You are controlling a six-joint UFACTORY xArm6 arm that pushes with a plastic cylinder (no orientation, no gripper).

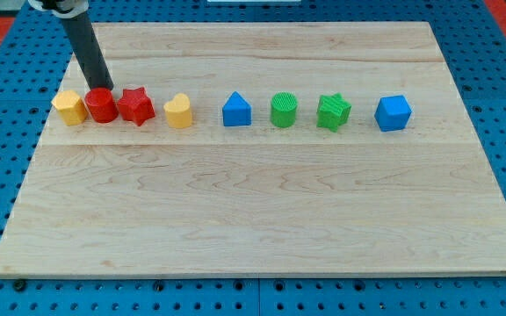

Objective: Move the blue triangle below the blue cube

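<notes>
The blue triangle (236, 111) sits in the middle of a row of blocks on the wooden board (262, 219). The blue cube (393, 112) is at the row's right end. My tip (103, 87) is at the view's upper left, right behind the red cylinder (101, 105), far left of the blue triangle. The rod rises up and to the left out of view.
The row, from left to right, also holds a yellow hexagonal block (69, 107), a red star (136, 106), a yellow heart (178, 111), a green cylinder (284, 111) and a green star (333, 112). A blue pegboard surrounds the board.
</notes>
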